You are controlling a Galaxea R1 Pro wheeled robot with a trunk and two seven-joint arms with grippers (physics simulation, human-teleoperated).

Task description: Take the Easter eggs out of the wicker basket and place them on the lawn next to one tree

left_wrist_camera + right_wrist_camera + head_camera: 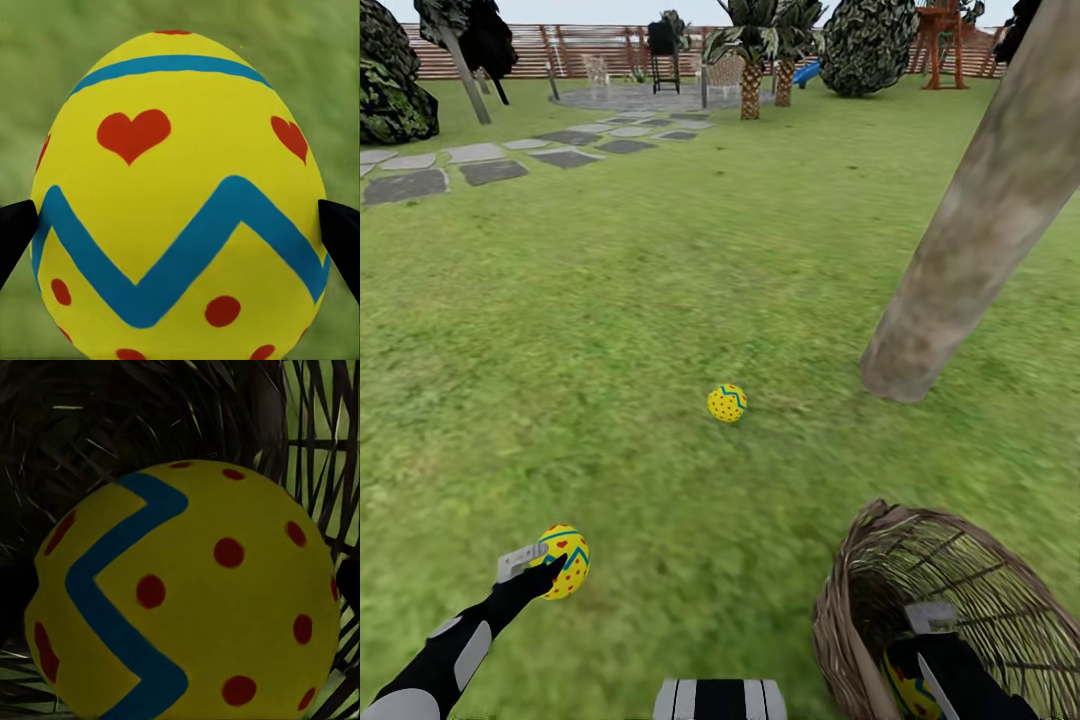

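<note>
In the head view, the left gripper (550,572) was held low over the lawn (610,320), its fingers pinching an Easter egg (565,561) above the grass. A second egg (727,403) lay on the lawn near the foot of the tree (970,240), a little apart from its trunk. The wicker basket (960,570) sat on the grass at the robot's right, and the right gripper (920,660) reached down into it beside a third egg (908,690) at the basket's bottom. In the left wrist view, the held egg (180,195) sat between the two dark fingertips (16,232), which pressed on its sides, grass behind. In the right wrist view, the third egg (187,592) lay close ahead against the basket's woven wall (150,412); I could not tell whether the right fingers were spread or gripping it.
</note>
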